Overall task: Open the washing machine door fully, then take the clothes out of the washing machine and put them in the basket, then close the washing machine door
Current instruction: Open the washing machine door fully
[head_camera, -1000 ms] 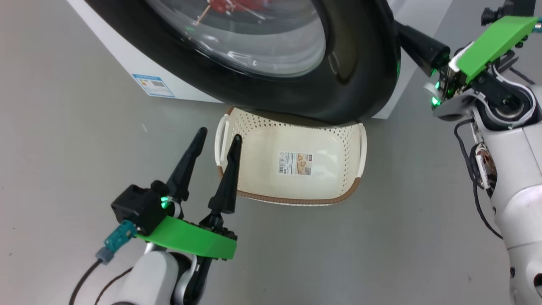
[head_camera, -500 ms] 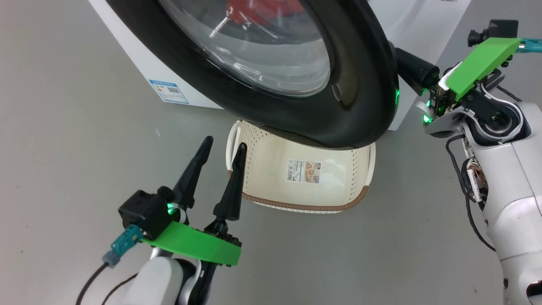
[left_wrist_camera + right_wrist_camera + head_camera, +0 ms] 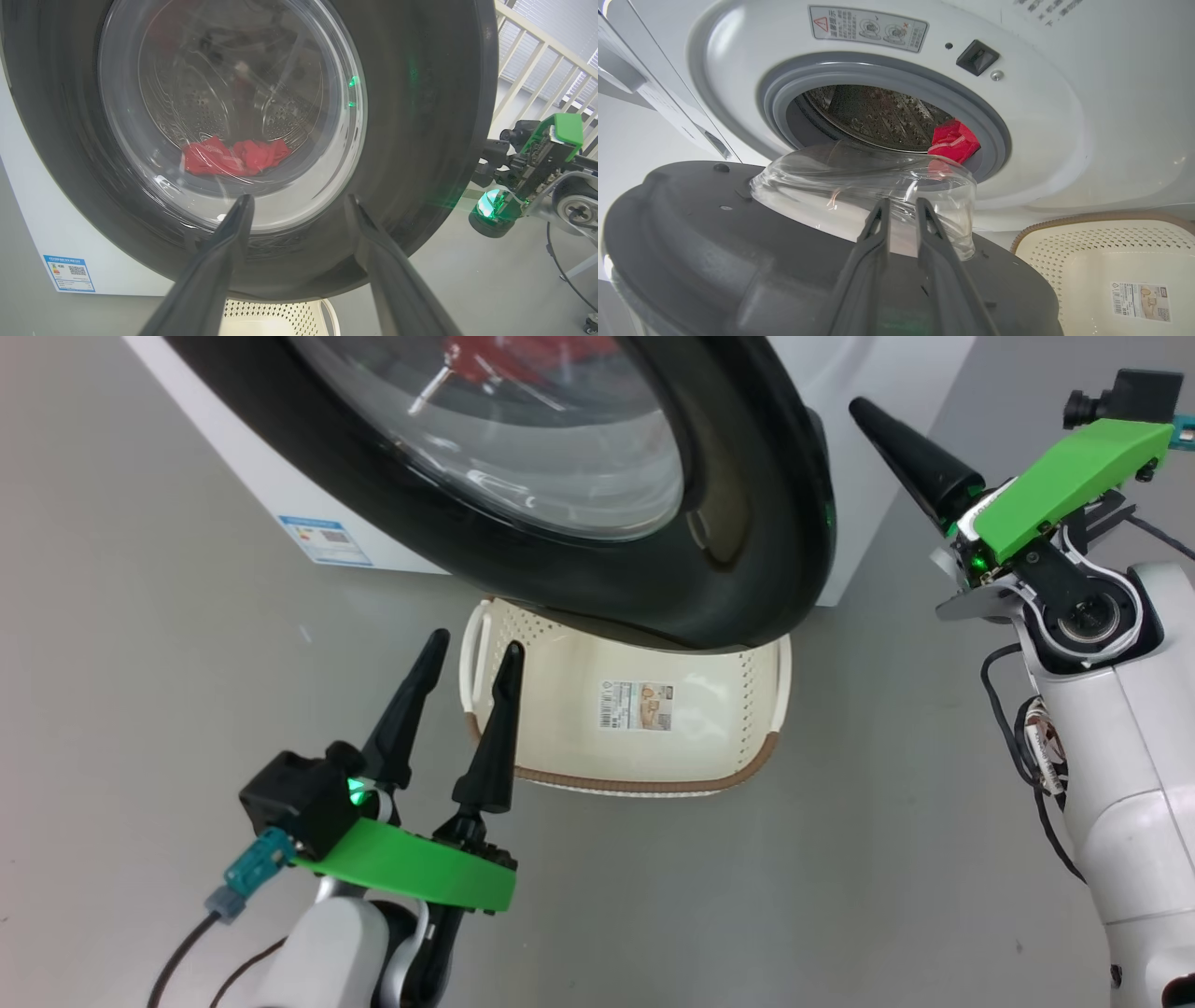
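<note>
The washing machine door (image 3: 728,551), black-rimmed with a bulging glass window, stands partly open and overhangs the far end of the basket (image 3: 635,786). Red clothes (image 3: 953,140) lie in the steel drum of the white washing machine (image 3: 1041,140); they also show through the glass (image 3: 233,156). My right gripper (image 3: 859,409) hangs to the right of the door's edge, clear of it. In the right wrist view this gripper (image 3: 902,204) has its fingers a narrow gap apart, empty, over the door's inner side (image 3: 714,242). My left gripper (image 3: 473,646) is open by the basket's left handle.
Grey floor (image 3: 140,663) spreads to the left of the basket and in front of it. A blue label sticker (image 3: 324,539) marks the machine's lower front corner. A pale railing (image 3: 528,56) stands behind the right arm. The basket (image 3: 1101,242) holds only its own label.
My right gripper's finger, earlier tucked behind the door's rim, has come away to the right, and its fingers have parted slightly. The head camera has shifted. The left gripper stays open.
</note>
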{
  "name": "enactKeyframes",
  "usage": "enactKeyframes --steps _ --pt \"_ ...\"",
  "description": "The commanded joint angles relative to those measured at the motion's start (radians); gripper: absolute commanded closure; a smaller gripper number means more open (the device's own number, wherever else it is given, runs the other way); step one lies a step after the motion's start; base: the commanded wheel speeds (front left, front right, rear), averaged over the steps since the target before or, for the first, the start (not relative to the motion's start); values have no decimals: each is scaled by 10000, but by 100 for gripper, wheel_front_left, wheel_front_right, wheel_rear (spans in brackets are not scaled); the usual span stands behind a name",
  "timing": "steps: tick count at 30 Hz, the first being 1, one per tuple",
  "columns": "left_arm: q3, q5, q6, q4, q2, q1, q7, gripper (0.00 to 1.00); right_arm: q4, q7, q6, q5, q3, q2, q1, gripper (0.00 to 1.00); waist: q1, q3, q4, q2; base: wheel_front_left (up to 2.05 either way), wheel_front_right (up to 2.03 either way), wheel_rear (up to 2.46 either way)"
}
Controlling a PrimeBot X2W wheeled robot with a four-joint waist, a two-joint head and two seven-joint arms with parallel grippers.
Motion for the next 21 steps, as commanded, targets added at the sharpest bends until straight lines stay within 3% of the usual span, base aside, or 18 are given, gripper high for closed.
enactKeyframes --steps 1,10,15,21 --pt "362 -32 1 -245 154 -2 -78 0 -390 -124 52 -138 111 105 52 0 0 40 -148 0 0 0 0" --pt "689 -9 13 -227 294 68 -78 0 -1471 -2583 52 -2065 836 -241 502 0 0 141 -826 0 0 0 0" --pt "784 65 37 -265 334 77 -78 0 -1496 -3984 52 -3283 1395 -578 689 0 0 180 -1078 0 0 0 0" --pt "963 182 91 -383 377 128 -78 0 -1073 -5812 52 -5536 1774 -901 805 0 0 175 -1299 0 0 0 0"
